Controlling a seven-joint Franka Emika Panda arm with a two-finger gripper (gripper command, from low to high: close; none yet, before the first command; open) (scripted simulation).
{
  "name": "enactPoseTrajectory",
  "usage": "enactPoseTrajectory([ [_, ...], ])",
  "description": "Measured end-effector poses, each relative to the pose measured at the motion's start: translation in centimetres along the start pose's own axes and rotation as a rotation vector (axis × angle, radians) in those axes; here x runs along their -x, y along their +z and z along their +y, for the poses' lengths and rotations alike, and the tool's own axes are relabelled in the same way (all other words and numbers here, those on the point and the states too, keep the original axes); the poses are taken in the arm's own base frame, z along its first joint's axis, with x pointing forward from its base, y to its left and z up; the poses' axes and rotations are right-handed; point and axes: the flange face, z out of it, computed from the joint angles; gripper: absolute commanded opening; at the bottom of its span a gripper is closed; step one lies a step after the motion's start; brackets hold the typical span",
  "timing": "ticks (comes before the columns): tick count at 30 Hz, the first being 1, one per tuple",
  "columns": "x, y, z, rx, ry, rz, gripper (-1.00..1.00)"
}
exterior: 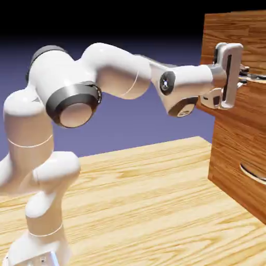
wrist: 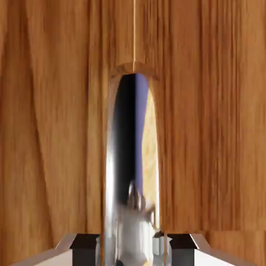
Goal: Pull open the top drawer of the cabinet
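We had the fingers [wrist: 127, 244] clamped on the handle [wrist: 130, 166] of the top drawer [exterior: 234, 31], high on the cabinet [exterior: 236, 156]. Best approach, imo: pull straight back, wrist level, no twisting.

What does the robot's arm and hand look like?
The arm is smooth, glossy white, made of fat rounded tube pieces. Shiny dark grey rings sit at some joints, and one joint has a small round dark cap. The hand is white with a black strip down its side. In the hand view its fingertips are small, dark and blocky on pale grey mounts.
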Motion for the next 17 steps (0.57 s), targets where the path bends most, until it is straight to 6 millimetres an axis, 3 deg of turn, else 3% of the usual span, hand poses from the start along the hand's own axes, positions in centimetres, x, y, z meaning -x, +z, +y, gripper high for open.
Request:
enactPoseTrajectory([
  [13, 0.0, -9.7, 0.0, 0.0, 0.0, 0.0, -1.0],
  [14, 0.0, -10.6, 0.0, 0.0, 0.0, 0.0, 1.0],
  [16, 0.0, -10.6, 0.0, 0.001, 0.0, 0.001, 1.0],
  [17, 0.0, -11.5, 0.0, 0.002, 0.003, 0.001, 1.0],
])
